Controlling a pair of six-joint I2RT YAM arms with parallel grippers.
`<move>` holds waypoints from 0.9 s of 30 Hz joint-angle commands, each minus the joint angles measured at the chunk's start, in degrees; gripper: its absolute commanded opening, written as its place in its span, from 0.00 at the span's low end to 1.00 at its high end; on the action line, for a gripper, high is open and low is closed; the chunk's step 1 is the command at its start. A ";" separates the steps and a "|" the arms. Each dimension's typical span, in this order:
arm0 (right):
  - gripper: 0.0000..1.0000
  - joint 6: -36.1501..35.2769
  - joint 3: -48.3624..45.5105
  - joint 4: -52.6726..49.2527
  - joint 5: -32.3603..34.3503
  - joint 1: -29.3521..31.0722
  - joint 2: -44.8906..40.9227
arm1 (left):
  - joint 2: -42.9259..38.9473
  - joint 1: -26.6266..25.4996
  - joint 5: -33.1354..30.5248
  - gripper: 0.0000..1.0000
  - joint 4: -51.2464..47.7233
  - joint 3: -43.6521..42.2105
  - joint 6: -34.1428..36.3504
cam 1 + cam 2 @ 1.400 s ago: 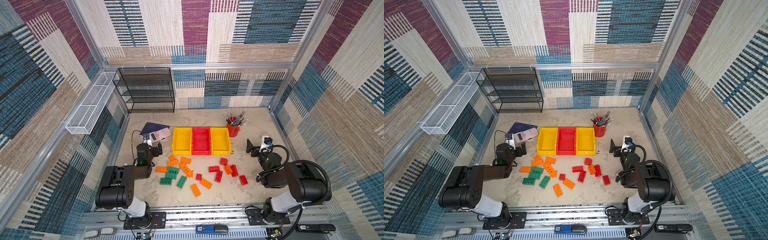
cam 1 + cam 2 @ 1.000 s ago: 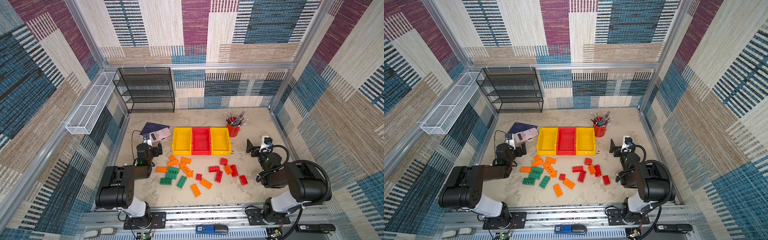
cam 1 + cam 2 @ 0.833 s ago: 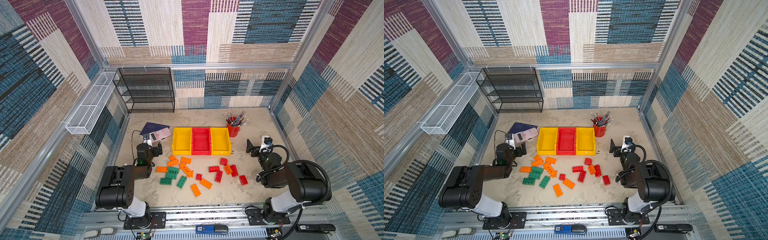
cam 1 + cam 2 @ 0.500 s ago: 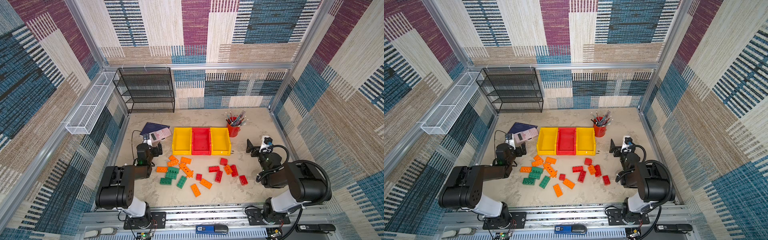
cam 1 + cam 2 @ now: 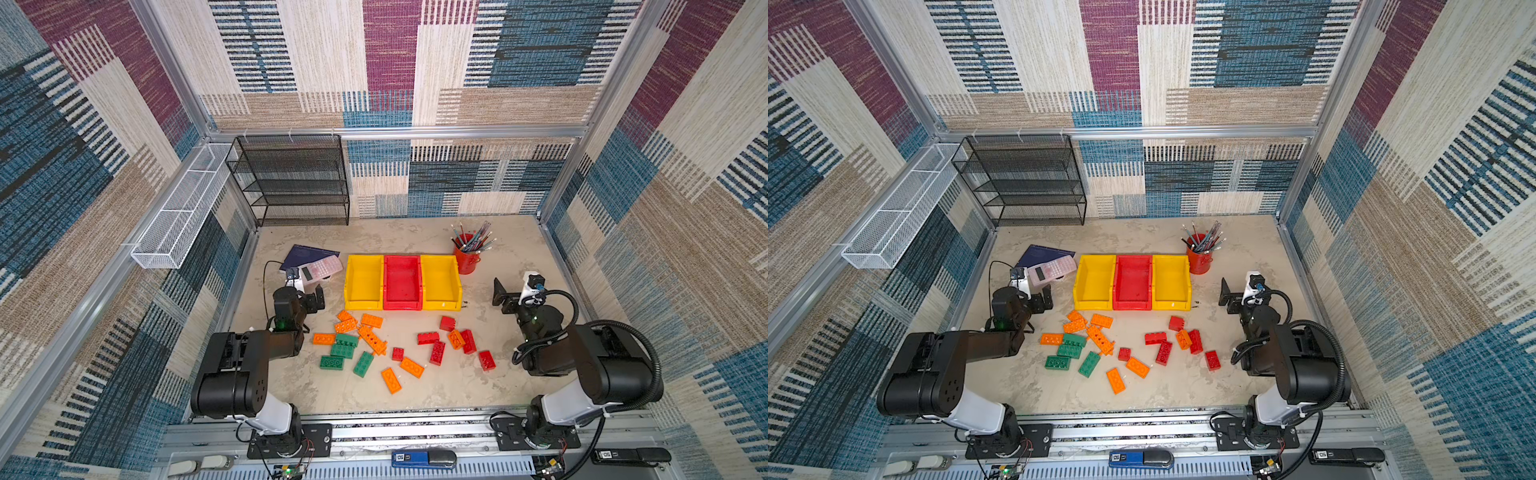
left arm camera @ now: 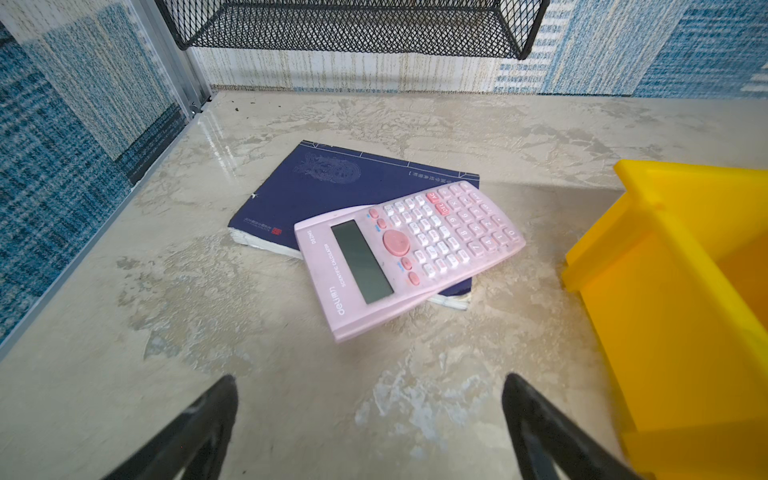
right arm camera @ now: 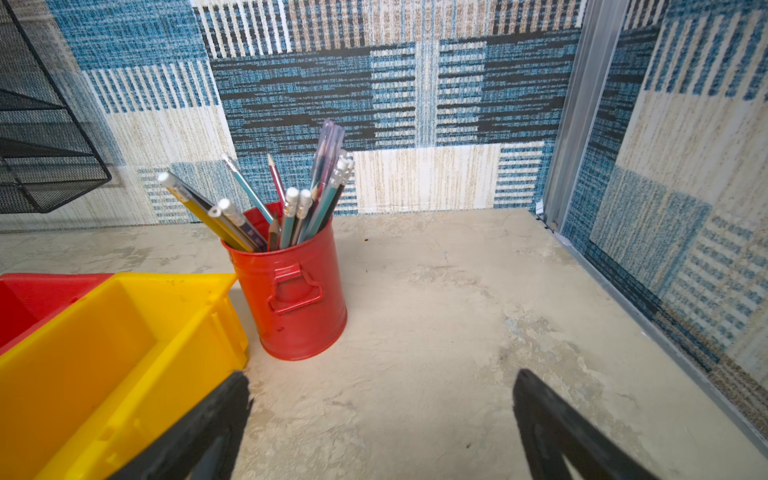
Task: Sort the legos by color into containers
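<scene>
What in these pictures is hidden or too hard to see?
- Left wrist view: a yellow bin runs off the frame's edge; the calculator covers part of the notebook.
- Right wrist view: the red bin is cut by the frame's edge; pencils hide the cup's inside.
- Legos: in neither wrist view; fine detail too small in both top views.

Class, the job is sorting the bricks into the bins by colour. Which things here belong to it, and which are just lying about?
Belongs: orange bricks, red bricks, green bricks, yellow bins, red bin.
Lying about: calculator, notebook, pencil cup, black shelf, white wire basket.
</scene>
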 commanded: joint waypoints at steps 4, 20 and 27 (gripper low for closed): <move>1.00 0.37 0.46 1.41 -0.66 0.06 0.01 | -0.06 0.01 0.39 0.99 0.77 0.37 1.72; 1.00 5.24 13.06 -36.34 18.37 2.88 -17.16 | -10.55 -0.12 -3.76 0.99 -16.02 5.57 0.86; 1.00 13.78 26.42 -65.42 17.12 2.88 -23.69 | -18.83 -0.21 -4.40 0.99 -36.19 15.13 -2.29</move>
